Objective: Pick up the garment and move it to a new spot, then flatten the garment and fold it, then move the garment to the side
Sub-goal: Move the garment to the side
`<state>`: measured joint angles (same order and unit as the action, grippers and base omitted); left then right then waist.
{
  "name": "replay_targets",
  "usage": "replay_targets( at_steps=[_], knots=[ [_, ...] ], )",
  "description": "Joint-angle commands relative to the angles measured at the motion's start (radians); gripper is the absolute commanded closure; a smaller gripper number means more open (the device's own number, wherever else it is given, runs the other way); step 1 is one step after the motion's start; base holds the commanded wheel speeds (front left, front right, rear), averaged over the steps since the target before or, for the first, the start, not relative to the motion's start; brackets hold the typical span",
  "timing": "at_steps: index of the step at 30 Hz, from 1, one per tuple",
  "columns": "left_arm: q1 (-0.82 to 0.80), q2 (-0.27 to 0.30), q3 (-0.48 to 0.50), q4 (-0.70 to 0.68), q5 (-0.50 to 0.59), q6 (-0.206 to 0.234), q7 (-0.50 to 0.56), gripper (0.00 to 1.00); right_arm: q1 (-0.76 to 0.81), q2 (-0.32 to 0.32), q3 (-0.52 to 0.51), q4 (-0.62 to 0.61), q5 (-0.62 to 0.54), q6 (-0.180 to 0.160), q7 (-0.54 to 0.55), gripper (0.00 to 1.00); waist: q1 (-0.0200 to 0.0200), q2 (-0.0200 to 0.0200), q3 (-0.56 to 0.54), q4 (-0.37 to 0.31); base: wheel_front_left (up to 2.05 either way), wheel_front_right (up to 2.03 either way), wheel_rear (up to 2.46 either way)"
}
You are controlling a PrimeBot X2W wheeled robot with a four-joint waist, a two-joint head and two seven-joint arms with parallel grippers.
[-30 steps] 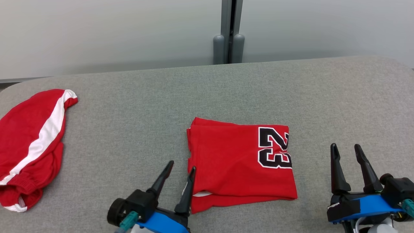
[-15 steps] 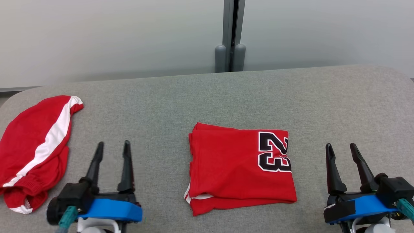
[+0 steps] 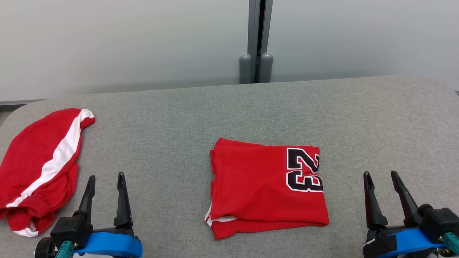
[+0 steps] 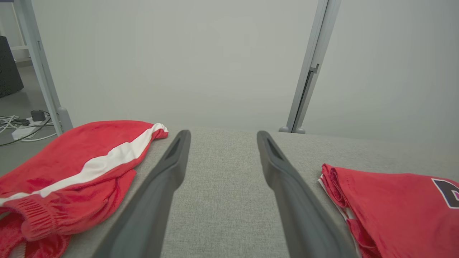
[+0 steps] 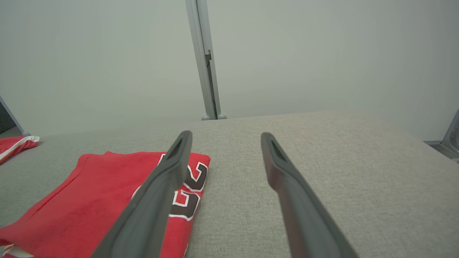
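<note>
The garment (image 3: pixel 265 186) is a red jersey with a black "23", folded into a rough square and lying flat in the middle of the grey padded table (image 3: pixel 229 107). It lies at the right edge of the left wrist view (image 4: pixel 387 200) and at the lower left of the right wrist view (image 5: pixel 89 200). My left gripper (image 3: pixel 106 176) hovers open to the left of the garment, apart from it, its own view (image 4: pixel 223 133) showing nothing between the fingers. My right gripper (image 3: pixel 380 173) is open to the right of the garment, also empty (image 5: pixel 226 133).
A second red garment with a white stripe (image 3: pixel 39 165) lies crumpled at the table's left end, beside my left gripper (image 4: pixel 82 168). A grey wall with a vertical post (image 3: pixel 256 39) stands behind the table. Bare table surface stretches to the right.
My left gripper has drawn away from the garment's left edge, moving left and back toward the near edge. The head camera has tilted slightly. The garment lies as before.
</note>
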<state>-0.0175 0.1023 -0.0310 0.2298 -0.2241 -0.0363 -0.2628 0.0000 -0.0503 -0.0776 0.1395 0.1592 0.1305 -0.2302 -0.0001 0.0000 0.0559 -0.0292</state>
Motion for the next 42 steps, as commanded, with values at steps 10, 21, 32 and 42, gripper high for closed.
replay_targets(
  at_steps=[10, 21, 32, 42],
  knots=[
    [-0.029, -0.019, 0.021, 0.018, 0.034, -0.026, -0.003, 0.00, -0.072, -0.002, 0.037, 0.013, -0.032, 0.001, 0.036, 0.00, 0.0001, 0.0000, 0.024, 0.013, 0.00, 0.00, 0.00],
    [-0.082, -0.041, 0.004, 0.019, 0.041, -0.043, -0.003, 0.00, -0.279, -0.012, 0.093, 0.230, -0.055, 0.000, 0.123, 0.00, 0.0001, 0.0000, 0.088, 0.062, 0.00, 0.00, 0.00],
    [-0.113, -0.051, 0.002, 0.025, 0.041, -0.050, -0.003, 0.00, -0.318, -0.004, 0.077, 0.544, -0.058, 0.000, 0.075, 0.00, 0.0001, 0.0000, 0.135, 0.099, 0.00, 0.00, 0.00],
    [-0.120, -0.053, -0.002, 0.023, 0.033, -0.047, -0.003, 0.00, -0.335, 0.004, 0.175, 0.646, 0.049, 0.002, 0.019, 1.00, 0.0001, 0.0000, 0.145, 0.087, 0.00, 0.00, 0.00]
  ],
)
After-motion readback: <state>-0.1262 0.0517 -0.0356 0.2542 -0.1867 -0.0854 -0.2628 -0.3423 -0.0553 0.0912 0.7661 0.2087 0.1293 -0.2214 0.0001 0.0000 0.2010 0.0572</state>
